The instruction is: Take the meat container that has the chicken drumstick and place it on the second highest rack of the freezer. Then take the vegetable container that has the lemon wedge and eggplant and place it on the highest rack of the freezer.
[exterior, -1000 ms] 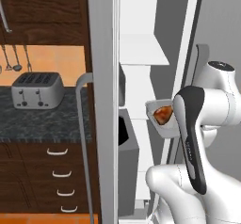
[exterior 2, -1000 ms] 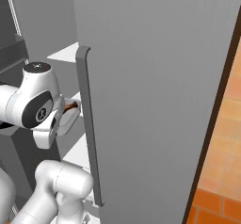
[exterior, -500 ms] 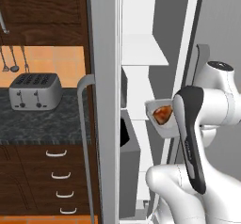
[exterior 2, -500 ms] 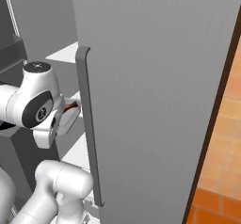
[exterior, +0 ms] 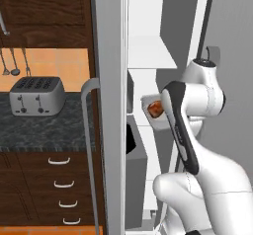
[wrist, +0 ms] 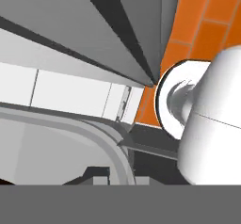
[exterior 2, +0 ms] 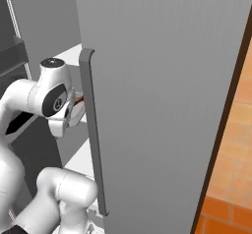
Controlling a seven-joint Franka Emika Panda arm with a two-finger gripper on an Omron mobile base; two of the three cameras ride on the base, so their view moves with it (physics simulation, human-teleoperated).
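Observation:
The meat container [exterior: 149,111] is a small pale tray with the reddish-brown chicken drumstick [exterior: 155,108] in it. It hangs in the air in front of the freezer's open white interior [exterior: 148,31], below a flat white shelf [exterior: 150,54]. My gripper [exterior 2: 75,111] is shut on the tray, and my forearm hides the grip in the left base view. A sliver of the drumstick [exterior 2: 78,100] peeks out beside the hand. The tray's curved grey rim [wrist: 101,136] crosses the hand view. The vegetable container is out of view.
The freezer's open grey door [exterior 2: 162,80] with its long bar handle [exterior 2: 93,130] stands close on my right. On the left, a silver toaster [exterior: 37,96] sits on a dark counter [exterior: 44,130] above wooden drawers [exterior: 62,184]. A grey bar handle [exterior: 89,145] rises there too.
My arm has shifted a little to the left, carrying the tray with the drumstick closer to the freezer's interior. The grip is unchanged.

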